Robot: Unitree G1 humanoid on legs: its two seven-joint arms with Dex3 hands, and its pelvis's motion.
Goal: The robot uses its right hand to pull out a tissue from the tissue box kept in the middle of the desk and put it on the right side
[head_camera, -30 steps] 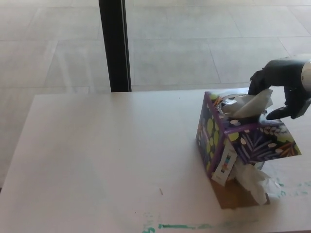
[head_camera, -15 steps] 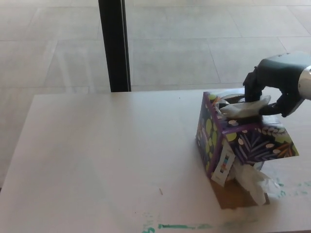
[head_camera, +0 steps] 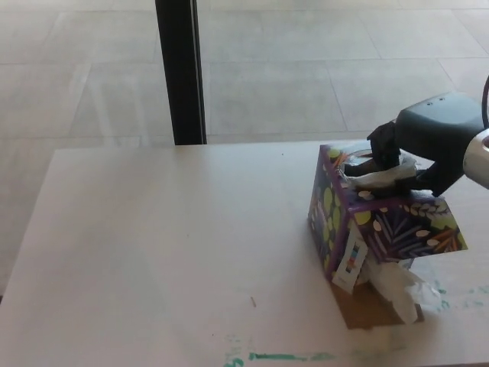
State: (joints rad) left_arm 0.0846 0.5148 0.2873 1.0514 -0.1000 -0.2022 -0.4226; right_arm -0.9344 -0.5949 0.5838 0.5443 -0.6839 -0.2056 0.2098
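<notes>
A purple tissue box (head_camera: 380,226) with leaf patterns stands on the right part of the white desk (head_camera: 168,252). A white tissue (head_camera: 380,179) pokes out of its top opening. My right hand (head_camera: 416,149) comes in from the right and sits on top of the box, its black fingers closed on that tissue. A torn flap and a crumpled tissue (head_camera: 397,287) hang out at the box's lower front. My left hand does not show.
A black vertical post (head_camera: 180,70) stands behind the desk's far edge, with tiled floor beyond. Green marks (head_camera: 286,356) run along the desk's near edge. A brown patch (head_camera: 365,308) lies under the box's front.
My right hand has moved left and down onto the box top, and its fingers have closed on the tissue, pressing it lower.
</notes>
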